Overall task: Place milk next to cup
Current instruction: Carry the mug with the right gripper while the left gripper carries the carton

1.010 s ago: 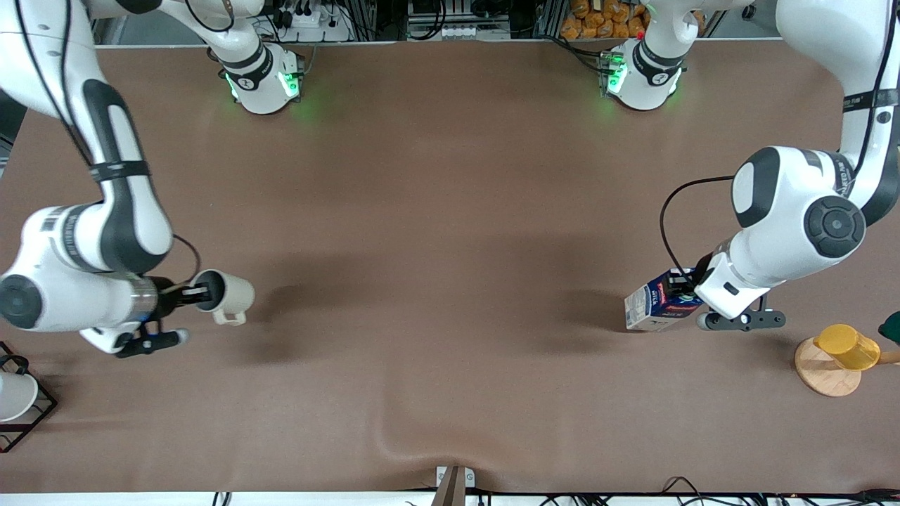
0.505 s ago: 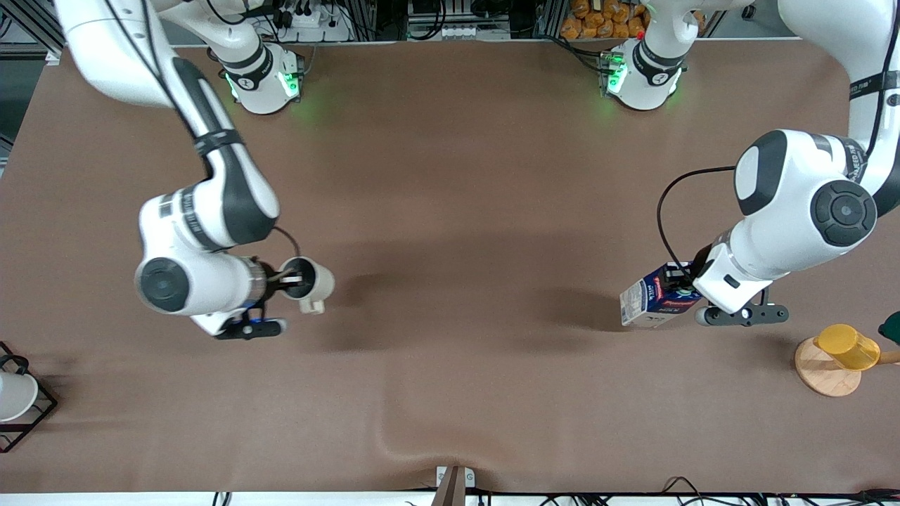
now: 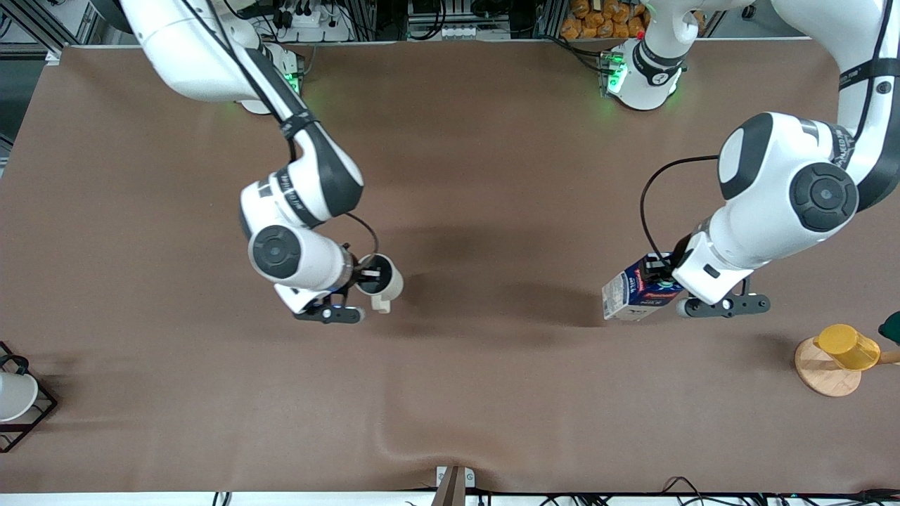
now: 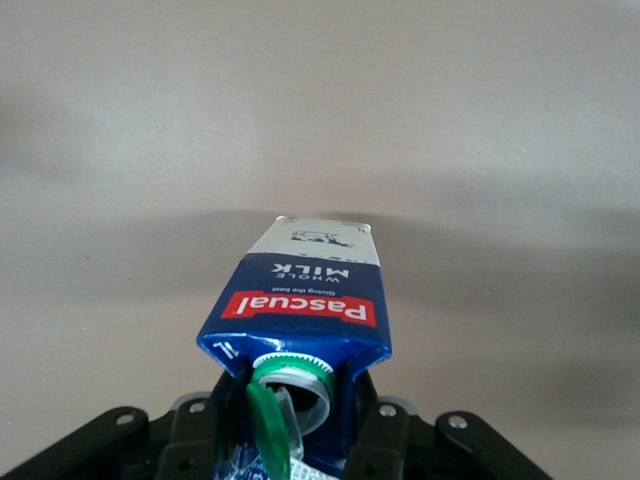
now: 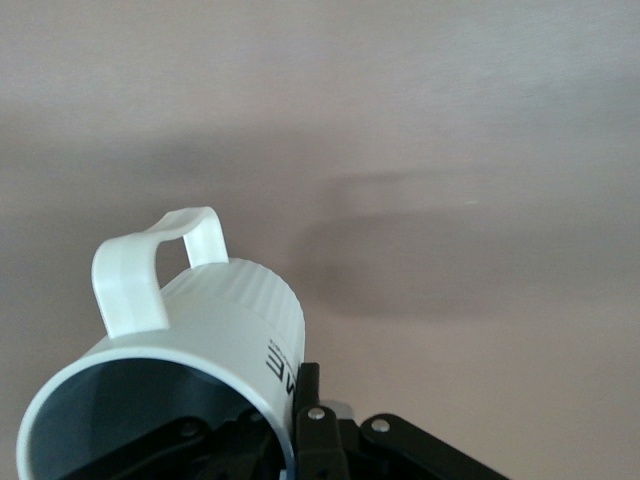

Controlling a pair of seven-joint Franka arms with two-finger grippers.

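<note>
My left gripper (image 3: 668,280) is shut on the milk (image 3: 636,292), a dark-blue carton with a red band and pale sides, held tilted over the table toward the left arm's end. In the left wrist view the milk (image 4: 300,320) fills the jaws of my left gripper (image 4: 300,440), its green cap flipped open. My right gripper (image 3: 362,277) is shut on the rim of the cup (image 3: 385,281), a cream-white mug with a dark inside, held tilted over the table's middle. In the right wrist view the cup (image 5: 200,330) shows its squared handle, and my right gripper (image 5: 290,425) pinches its wall.
A yellow cup (image 3: 847,346) hangs on a round-based wooden mug stand at the left arm's end. A white cup in a black wire frame (image 3: 15,397) stands at the right arm's end. The brown table cover (image 3: 450,176) has a wrinkle near the front edge.
My right arm has carried the cup from the right arm's end toward the table's middle. My left arm has shifted the milk slightly toward the middle.
</note>
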